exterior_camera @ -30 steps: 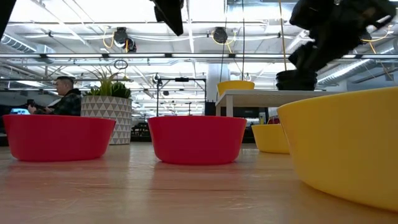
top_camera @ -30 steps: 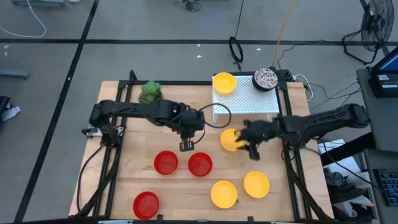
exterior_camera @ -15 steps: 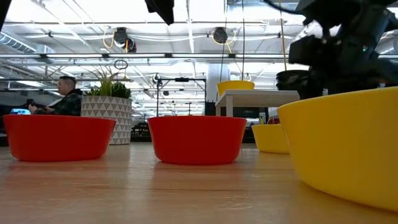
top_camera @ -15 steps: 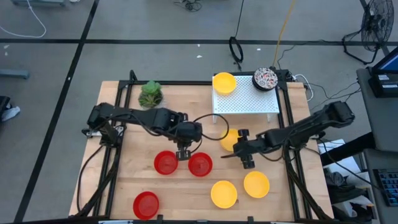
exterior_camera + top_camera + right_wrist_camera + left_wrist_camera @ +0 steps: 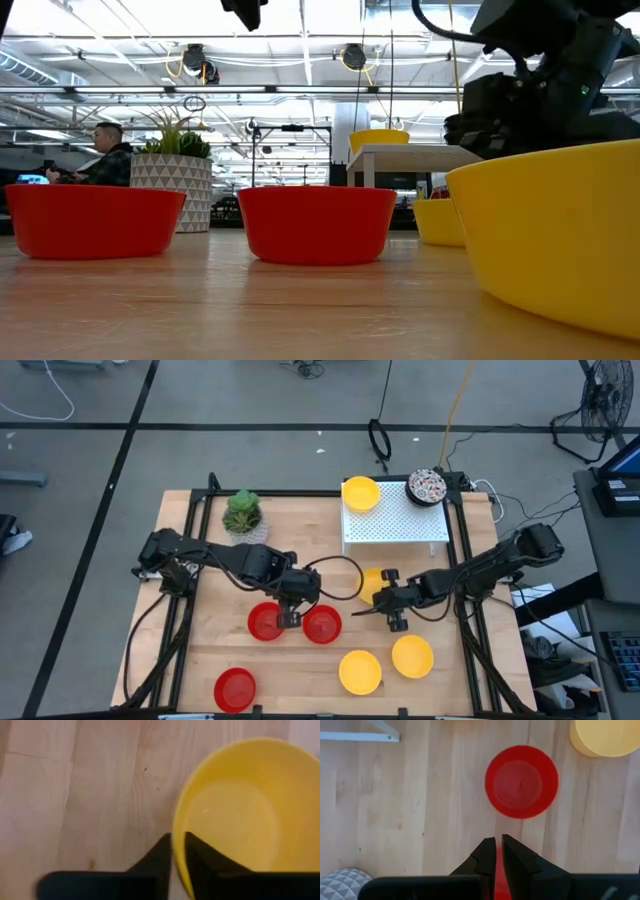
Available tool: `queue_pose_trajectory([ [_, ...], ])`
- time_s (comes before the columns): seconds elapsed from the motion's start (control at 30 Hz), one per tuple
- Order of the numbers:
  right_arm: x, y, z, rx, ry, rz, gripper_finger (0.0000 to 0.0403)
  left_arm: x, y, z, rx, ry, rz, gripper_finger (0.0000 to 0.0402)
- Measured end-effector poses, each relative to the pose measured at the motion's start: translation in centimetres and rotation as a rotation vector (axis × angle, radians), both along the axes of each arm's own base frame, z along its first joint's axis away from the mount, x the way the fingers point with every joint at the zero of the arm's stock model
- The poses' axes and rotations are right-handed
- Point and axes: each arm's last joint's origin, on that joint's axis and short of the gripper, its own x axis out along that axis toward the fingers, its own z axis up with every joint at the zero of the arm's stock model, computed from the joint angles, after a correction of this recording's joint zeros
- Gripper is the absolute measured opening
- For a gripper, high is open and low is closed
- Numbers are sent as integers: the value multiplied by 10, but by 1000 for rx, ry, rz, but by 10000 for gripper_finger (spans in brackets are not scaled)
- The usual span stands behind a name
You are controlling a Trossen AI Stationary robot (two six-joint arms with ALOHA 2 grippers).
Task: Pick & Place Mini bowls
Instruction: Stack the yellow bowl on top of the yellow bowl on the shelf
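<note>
On the wooden bench (image 5: 215, 570), seen from the high view, both dark arms reach toward the middle; a white perforated shelf (image 5: 395, 520) stands at the far side, right of centre, carrying a yellow bowl (image 5: 360, 493) at its left corner and a speckled white bowl (image 5: 427, 486) at its right corner; a green plant (image 5: 241, 512) in a patterned pot sits at the far left.

Left arm extends across from the left edge; left claw (image 5: 291, 618) sits over the gap between two red bowls, the left one (image 5: 266, 621) and the right one (image 5: 322, 624); in the left wrist view its fingers (image 5: 485, 856) are narrowed over the rim of a red bowl, only a thin red strip showing between them; another red bowl (image 5: 521, 781) lies ahead on the wood, apart from the fingers.

Right arm comes in from the right edge; right claw (image 5: 384, 601) is at the yellow bowl (image 5: 372, 582) just in front of the shelf; in the right wrist view the fingers (image 5: 162, 851) are pinched on that bowl's near rim (image 5: 176, 845), one inside and one outside.

Near edge: two yellow bowls side by side, one (image 5: 359, 671) left of the other (image 5: 412, 656); a third red bowl (image 5: 234, 688) at the near left, well apart from them.

Low view: a person (image 5: 98, 155) sits in the room behind, at far left.
</note>
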Motion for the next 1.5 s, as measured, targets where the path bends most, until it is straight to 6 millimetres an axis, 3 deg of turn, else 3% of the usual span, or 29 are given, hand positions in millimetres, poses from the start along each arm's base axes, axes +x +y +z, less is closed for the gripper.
queue_pose_trajectory([
  [0.13, -1, 0, 15, 15, -58, -1, 8, -1, -1, 0, -3, 0, 37, 37],
  [0.37, 3, -5, 93, -34, -376, 71, 1, 0, 1, 0, 34, -9, 7, 37],
  [0.5, 0, -19, 135, -99, -525, 9, 1, 1, 3, 0, 49, -9, -32, 37],
  [0.7, 1, -54, 172, -285, -613, -146, 1, 2, 3, 0, 50, -15, -37, 37],
  [0.83, 10, -91, 180, -365, -616, -261, 1, 6, 2, 2, 41, -59, -34, 37],
  [1.07, 25, -152, 166, -329, -547, -383, 0, 20, -1, 9, 6, -229, -30, 37],
  [1.27, 35, -176, 146, -330, -479, -431, 0, 36, -5, 21, -35, -427, -25, 37],
  [1.5, 44, -187, 134, -348, -455, -432, 0, 51, -7, 39, -82, -676, -19, 37],
])
